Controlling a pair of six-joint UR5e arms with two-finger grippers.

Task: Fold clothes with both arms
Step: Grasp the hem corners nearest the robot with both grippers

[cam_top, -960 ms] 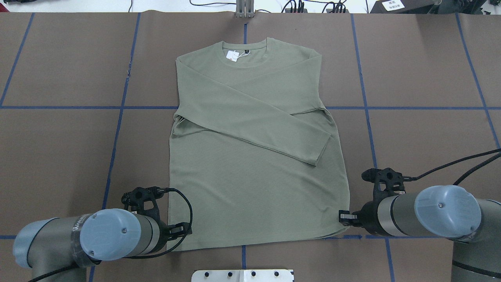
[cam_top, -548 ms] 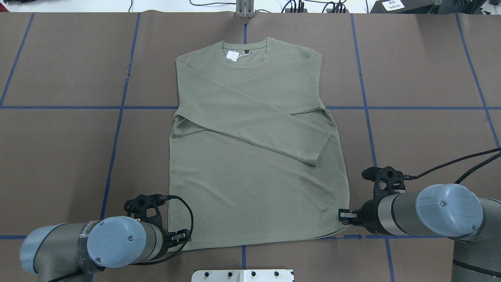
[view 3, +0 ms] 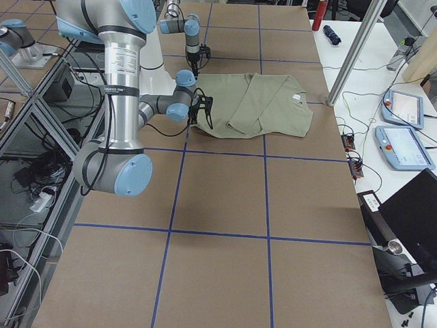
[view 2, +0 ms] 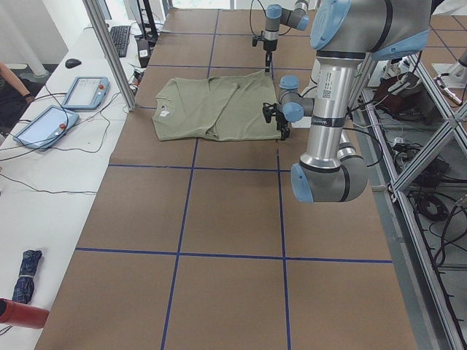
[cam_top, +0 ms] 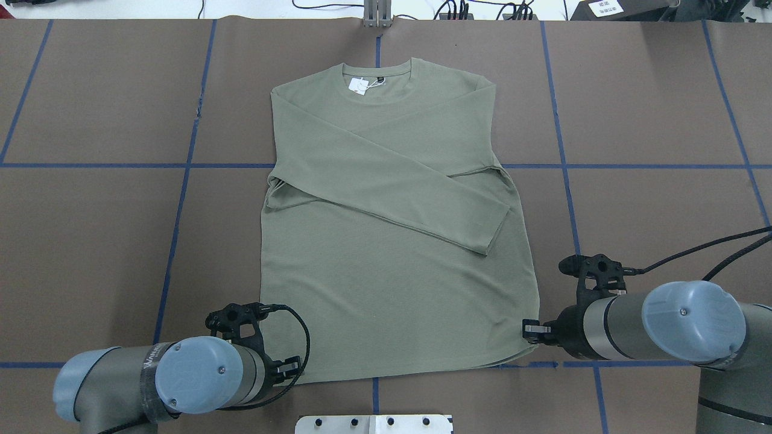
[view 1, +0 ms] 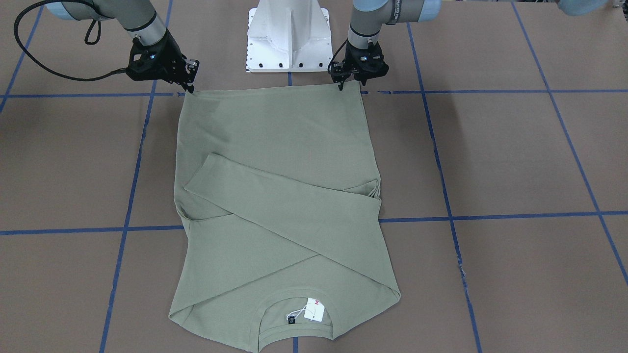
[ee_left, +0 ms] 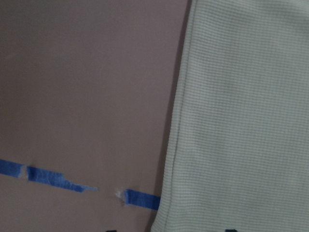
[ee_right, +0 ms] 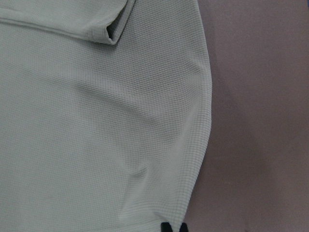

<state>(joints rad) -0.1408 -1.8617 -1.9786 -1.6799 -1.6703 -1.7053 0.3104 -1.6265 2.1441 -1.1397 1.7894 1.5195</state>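
Right gripper pinching shirt hem, left gripper spread, pedestal nearby

Inspection finding: the left arm and the right arm are presenting as grey-silver tubes with rounded light-blue joint caps, each cap carrying one small screw. A black band with white lettering is wrapping the left arm. Black cables are running to the black left gripper and the black right gripper. The white base is showing a row of dark bolts.
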